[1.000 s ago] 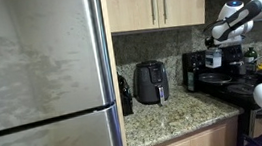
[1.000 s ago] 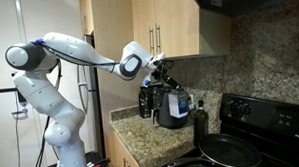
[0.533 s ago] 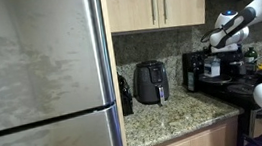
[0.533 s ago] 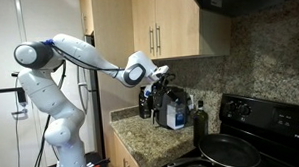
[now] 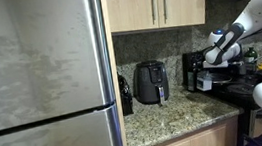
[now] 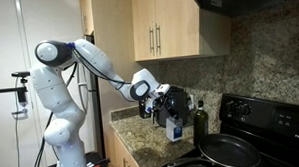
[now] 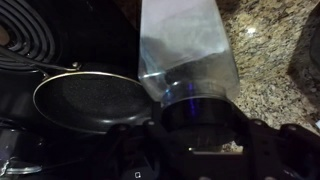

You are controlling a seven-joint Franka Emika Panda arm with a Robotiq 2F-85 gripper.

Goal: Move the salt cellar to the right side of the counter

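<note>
Right now my hand (image 6: pixel 171 116) grips the small whitish, blue-marked salt cellar (image 6: pixel 173 130) low over the speckled granite tabletop (image 6: pixel 142 142), near the black stove (image 6: pixel 253 115), ready for setting down.

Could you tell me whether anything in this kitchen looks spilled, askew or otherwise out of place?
Nothing looks spilled or damaged. The only oddity is the salt cellar, held upright by the gripper, jaws closed on it, over the end of the counter, beside the frying pan.
</note>
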